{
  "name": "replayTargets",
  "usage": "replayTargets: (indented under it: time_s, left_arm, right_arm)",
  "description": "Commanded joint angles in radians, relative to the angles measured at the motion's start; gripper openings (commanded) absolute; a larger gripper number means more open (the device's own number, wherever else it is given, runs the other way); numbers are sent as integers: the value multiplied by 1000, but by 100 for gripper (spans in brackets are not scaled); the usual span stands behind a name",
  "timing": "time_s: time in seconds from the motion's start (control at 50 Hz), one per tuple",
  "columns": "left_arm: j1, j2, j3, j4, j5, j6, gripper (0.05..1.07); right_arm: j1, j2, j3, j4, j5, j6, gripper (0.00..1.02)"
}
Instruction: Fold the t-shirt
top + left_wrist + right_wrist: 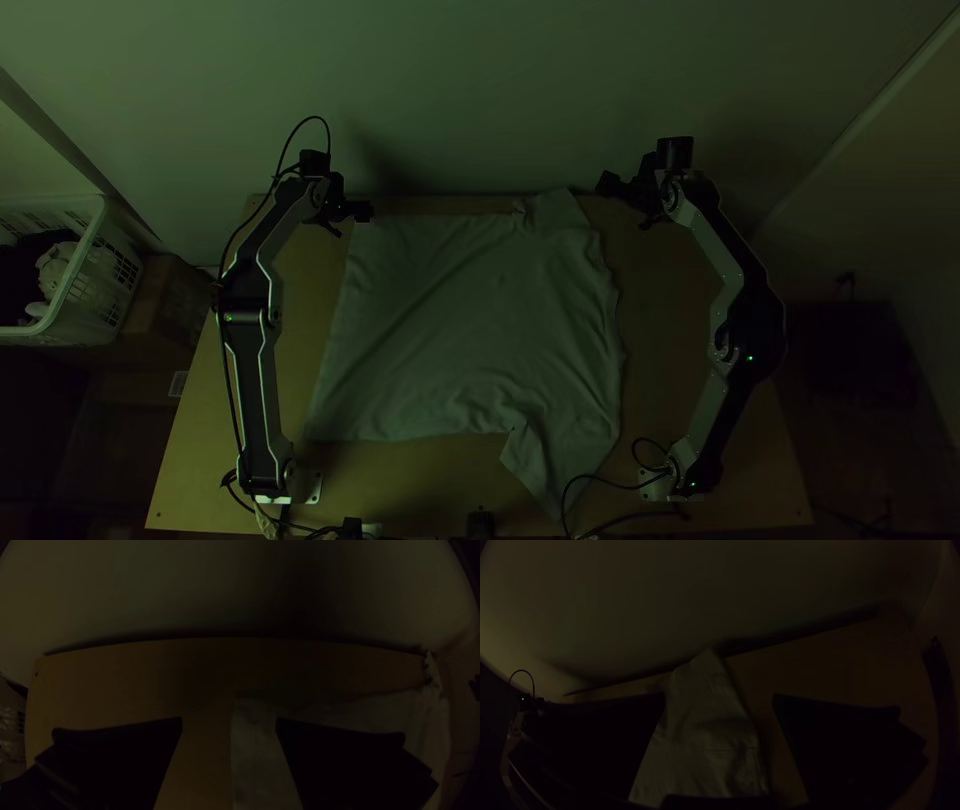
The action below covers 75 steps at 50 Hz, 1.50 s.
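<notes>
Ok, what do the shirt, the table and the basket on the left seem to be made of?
Shirt: soft matt fabric, probably cotton-like knit, from its fine wrinkles and drape; the dim light leaves the fibre open.
Table: wood or wood-look board with a smooth, plain surface, judging by its light brown tone.
Basket: likely moulded plastic, pale, with regular slots in its wall.

Top cam: high above near edge of tabletop (200, 480), aimed steeply down, farthest back. Both wrist cams: low, close over tabletop, facing its far edge. All three share that edge.
</notes>
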Motion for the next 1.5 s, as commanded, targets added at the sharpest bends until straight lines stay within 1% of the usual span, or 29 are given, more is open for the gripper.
replayTargets:
  time_s: [0.0, 0.02, 0.04, 0.12, 0.14, 0.18, 0.26, 0.3, 0.38, 0.42, 0.58, 0.62, 0.68, 0.72, 0.8, 0.84, 1.06, 1.12, 1.34, 1.42, 1.48]
  left_arm:
    - [-6, 32, 33, -6, -6, 19, 95]
    - [-6, 36, 33, -4, -6, 19, 95]
    - [-8, 38, 34, -4, -6, 20, 92]
    - [-14, 46, 34, 8, -4, 40, 66]
    - [-15, 49, 36, 10, -4, 48, 61]
    - [-20, 52, 37, 10, -4, 51, 56]
    - [-26, 53, 39, 10, -4, 54, 50]
    - [-29, 53, 37, 10, -4, 55, 43]
    - [-32, 53, 37, 19, -4, 54, 20]
    - [-31, 53, 37, 27, -4, 37, 7]
    - [-26, 44, 37, 22, -3, -4, 8]
    - [-26, 41, 37, 19, -3, -12, 8]
    - [-24, 38, 36, 13, -3, -14, 8]
    - [-23, 35, 36, 7, -3, -14, 8]
    - [-21, 27, 36, 4, -3, -14, 8]
    - [-21, 23, 36, 2, -3, -14, 8]
    - [-23, 3, 36, 1, -3, -7, 8]
    - [-23, 0, 37, 1, -3, -7, 8]
    - [-26, -8, 37, 2, -3, -11, 8]
    - [-27, -7, 37, 2, -3, -11, 8]
    - [-27, -8, 39, 4, -3, -12, 8]
  right_arm:
    - [9, 51, 32, -10, -7, 17, 98]
    - [9, 54, 34, -10, -7, 18, 97]
    - [9, 60, 37, -11, -7, 18, 97]
    - [11, 80, 54, -22, -6, 20, 97]
    - [11, 87, 61, -28, -6, 21, 97]
    - [11, 107, 87, -54, -6, 23, 97]
    - [11, 153, 150, -114, -6, 21, 97]
    - [11, 173, 178, -137, -6, 23, 97]
    - [8, 206, 212, -159, -6, 23, 97]
    - [6, 218, 226, -171, -6, 34, 97]
    - [4, 268, 285, -234, -4, 47, 97]
    - [4, 273, 298, -252, -4, 64, 97]
    - [8, 279, 318, -297, -4, 112, 95]
    - [9, 290, 334, -314, -3, 109, 92]
    - [14, 324, 387, -367, -3, 104, 92]
    - [15, 334, 394, -370, 1, 95, 91]
    - [29, 370, 405, -366, 10, 86, 62]
    - [31, 387, 417, -363, 27, 86, 54]
    - [43, 419, 431, -340, 39, 86, 52]
    - [46, 428, 437, -327, 40, 83, 42]
    - [49, 433, 440, -320, 42, 83, 39]
